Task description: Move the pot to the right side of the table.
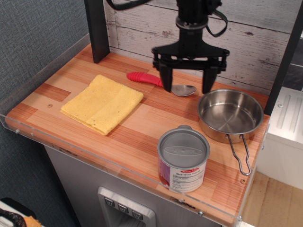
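The pot [230, 115], a shallow shiny steel pan with a thin wire loop handle [240, 154] pointing to the front, stands at the right side of the wooden table [71, 80], near its right edge. My gripper [187, 84] hangs open and empty above the table, up and to the left of the pot, clear of its rim. Its two black fingers [166, 76] stand wide apart over the spoon.
A spoon with a red handle [146, 78] lies at the back, under the gripper. A grey-lidded tin can [182, 160] stands at the front, left of the pot's handle. A yellow cloth [102, 102] lies at the left. A clear acrylic rim [123, 166] edges the table.
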You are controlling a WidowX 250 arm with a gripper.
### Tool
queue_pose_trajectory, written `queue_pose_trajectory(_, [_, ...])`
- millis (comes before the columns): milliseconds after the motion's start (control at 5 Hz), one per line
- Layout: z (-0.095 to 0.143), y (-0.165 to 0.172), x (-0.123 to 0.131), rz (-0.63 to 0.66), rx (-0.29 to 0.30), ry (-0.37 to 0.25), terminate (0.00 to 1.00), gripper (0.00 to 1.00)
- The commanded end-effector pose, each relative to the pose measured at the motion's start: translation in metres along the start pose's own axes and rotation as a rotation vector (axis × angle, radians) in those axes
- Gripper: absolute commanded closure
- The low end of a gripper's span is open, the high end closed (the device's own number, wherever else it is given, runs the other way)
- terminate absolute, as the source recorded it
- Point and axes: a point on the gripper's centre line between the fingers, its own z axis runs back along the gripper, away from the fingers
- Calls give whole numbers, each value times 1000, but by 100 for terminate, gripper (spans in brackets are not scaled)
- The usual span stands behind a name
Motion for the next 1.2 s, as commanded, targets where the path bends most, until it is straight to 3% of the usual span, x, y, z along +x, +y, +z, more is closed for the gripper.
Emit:
queue_pose_trajectory(0, [40, 76, 16, 18, 84, -39, 0, 0])
queue_pose_trajectory(400, [40, 149, 27, 135, 114, -68, 0, 0])
queue_pose_trajectory(600, [36, 179, 40, 174, 172, -95, 0, 0])
queue_pose_trajectory(800, [36, 179, 40, 174, 172, -95, 0, 0])
queue_pose_trajectory(1000, [36, 179, 40, 174, 172, -95, 100, 0])
